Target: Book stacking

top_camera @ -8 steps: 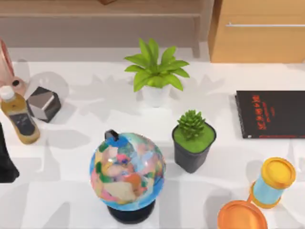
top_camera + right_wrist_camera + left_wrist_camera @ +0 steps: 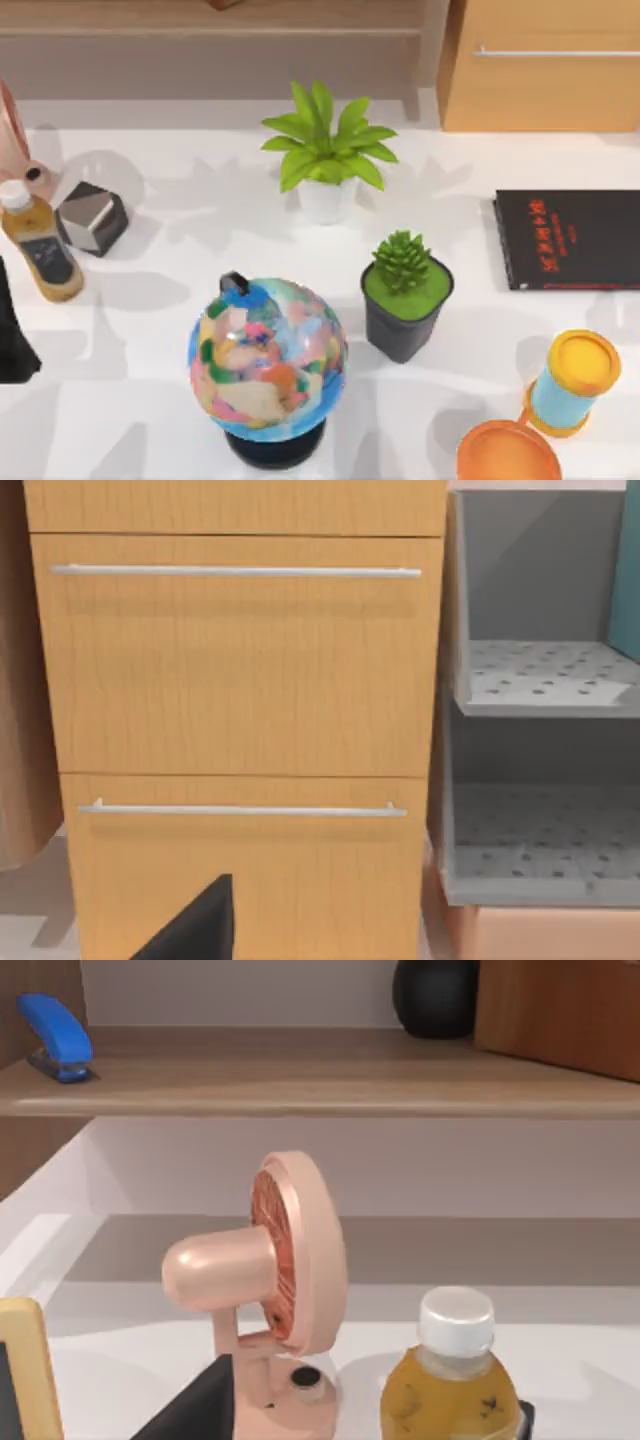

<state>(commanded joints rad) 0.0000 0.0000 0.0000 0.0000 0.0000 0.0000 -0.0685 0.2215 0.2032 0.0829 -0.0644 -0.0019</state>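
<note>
Beside the wooden drawer cabinet (image 2: 545,65), just in front of it on the white table (image 2: 150,400), lies the black book (image 2: 568,239), flat, cover up, its red lettering running along the spine side. It is thin and wide, and its far end runs past the table's right edge of the top view. Only this one of the two books is in sight.

Well apart from the book, across the table from the cabinet, a dark part of the left arm (image 2: 12,335) sits at the left edge; whether its fingers are open or closed cannot be told. A dark wedge at the bottom of the left wrist view and another in the right wrist view are too partial to read either.

Between that arm and the book stand a globe (image 2: 267,360), a dark pot with a succulent (image 2: 404,296) and a white pot with a leafy plant (image 2: 327,150). Nearer the arm are a bottle of amber liquid (image 2: 38,248), a grey cube (image 2: 91,218) and a pink desk fan (image 2: 268,1280). In front of the book stand a yellow-capped blue container (image 2: 573,385) and an orange disc (image 2: 508,452).

The right wrist camera faces the cabinet's two drawers (image 2: 240,730), with a grey perforated shelf unit (image 2: 545,730) beside them.
</note>
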